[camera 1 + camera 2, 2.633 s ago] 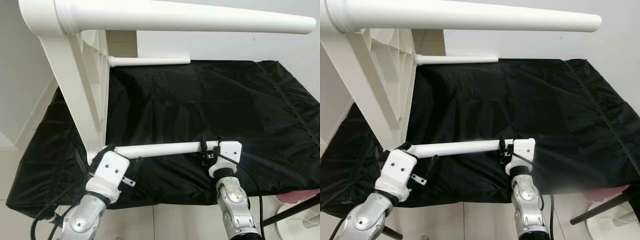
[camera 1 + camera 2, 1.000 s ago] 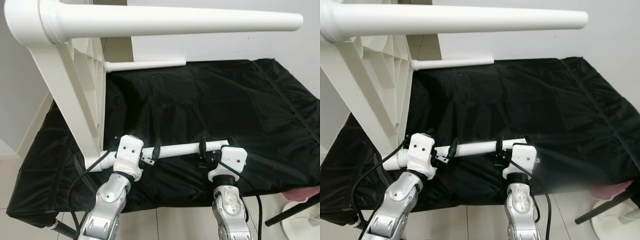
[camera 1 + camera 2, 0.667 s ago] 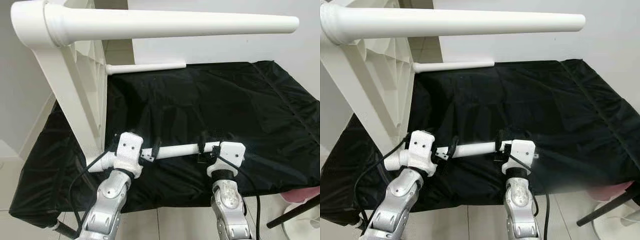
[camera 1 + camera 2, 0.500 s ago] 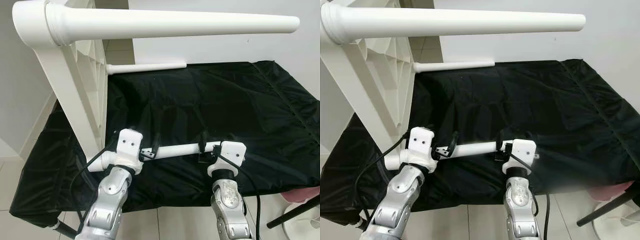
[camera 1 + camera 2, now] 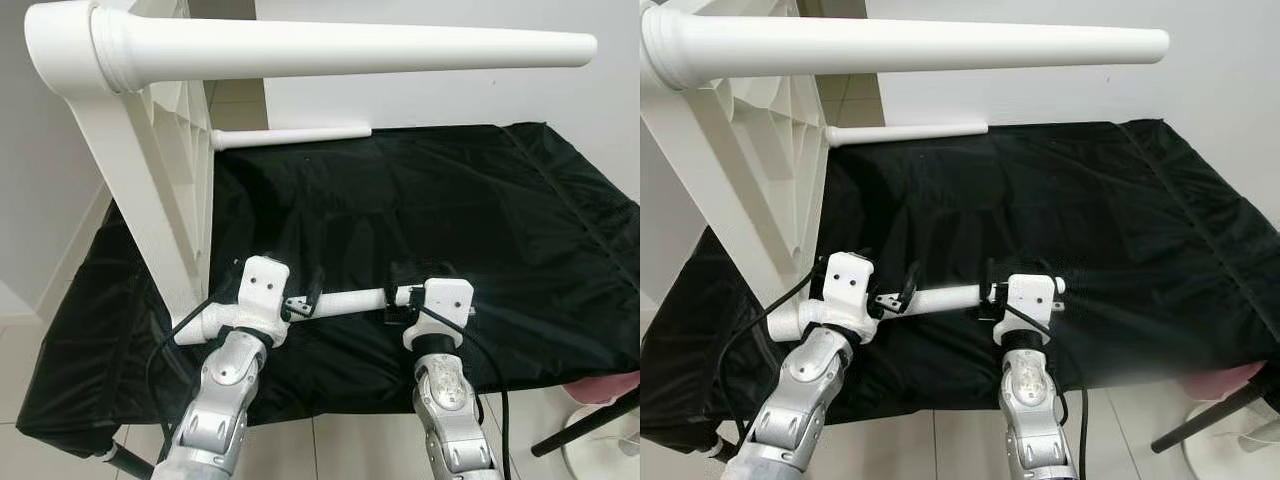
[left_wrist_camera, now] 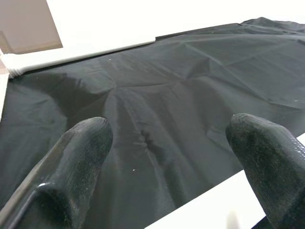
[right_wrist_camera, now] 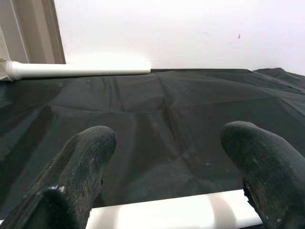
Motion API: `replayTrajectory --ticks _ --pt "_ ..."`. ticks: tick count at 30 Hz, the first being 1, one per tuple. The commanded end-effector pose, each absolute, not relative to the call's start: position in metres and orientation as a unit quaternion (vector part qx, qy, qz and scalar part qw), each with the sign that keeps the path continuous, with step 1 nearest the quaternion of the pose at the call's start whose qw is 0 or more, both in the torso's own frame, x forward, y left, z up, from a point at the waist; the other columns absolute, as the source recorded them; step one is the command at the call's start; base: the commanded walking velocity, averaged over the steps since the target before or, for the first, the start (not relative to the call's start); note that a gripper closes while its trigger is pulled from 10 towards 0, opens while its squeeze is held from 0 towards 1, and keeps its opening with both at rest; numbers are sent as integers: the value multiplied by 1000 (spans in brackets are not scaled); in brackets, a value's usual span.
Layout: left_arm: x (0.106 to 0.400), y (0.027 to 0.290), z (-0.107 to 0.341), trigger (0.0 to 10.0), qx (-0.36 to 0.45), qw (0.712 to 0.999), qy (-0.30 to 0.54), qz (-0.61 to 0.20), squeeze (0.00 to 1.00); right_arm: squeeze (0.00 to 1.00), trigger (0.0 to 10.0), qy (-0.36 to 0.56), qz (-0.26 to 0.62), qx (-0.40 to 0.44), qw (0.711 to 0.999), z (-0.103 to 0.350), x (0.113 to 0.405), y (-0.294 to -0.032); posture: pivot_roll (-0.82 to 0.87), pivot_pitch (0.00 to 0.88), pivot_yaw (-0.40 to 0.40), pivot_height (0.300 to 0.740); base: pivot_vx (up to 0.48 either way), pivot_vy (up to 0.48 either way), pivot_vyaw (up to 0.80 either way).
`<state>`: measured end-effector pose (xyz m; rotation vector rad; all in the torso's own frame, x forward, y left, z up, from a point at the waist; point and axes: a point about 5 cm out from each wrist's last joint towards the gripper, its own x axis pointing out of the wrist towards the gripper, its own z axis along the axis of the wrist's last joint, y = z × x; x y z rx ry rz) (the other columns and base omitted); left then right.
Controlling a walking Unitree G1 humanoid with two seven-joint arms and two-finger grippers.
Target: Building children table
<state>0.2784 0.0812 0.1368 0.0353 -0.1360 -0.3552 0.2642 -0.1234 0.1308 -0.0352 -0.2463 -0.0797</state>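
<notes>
The white children's table [image 5: 150, 190] stands on its side at the left of a black cloth [image 5: 480, 210]. Its lowest leg [image 5: 345, 299] lies beneath both grippers: the left gripper [image 5: 300, 300] and right gripper [image 5: 400, 305] each have fingers spread above it.

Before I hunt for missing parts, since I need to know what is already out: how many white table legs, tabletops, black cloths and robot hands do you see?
White table legs: 3, the top leg, the far leg and the near leg
White tabletop: 1
Black cloth: 1
Hands: 2, left hand and right hand
Total: 7
</notes>
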Motion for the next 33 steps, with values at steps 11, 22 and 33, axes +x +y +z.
replayTrajectory --ticks 11,22,33 --pt "289 78 143 10000 -10 990 -73 -117 0 0 10000 -105 -31 -8 994 132 273 -116 -55 23 40 740 0 0 0" --pt "298 84 141 10000 -29 993 -42 -108 0 0 10000 -104 -33 -2 994 134 274 -118 -67 15 47 740 0 0 0" --pt "292 82 138 10000 -22 992 -38 -121 0 0 10000 -104 -18 -9 994 134 274 -114 -68 43 46 740 0 0 0"
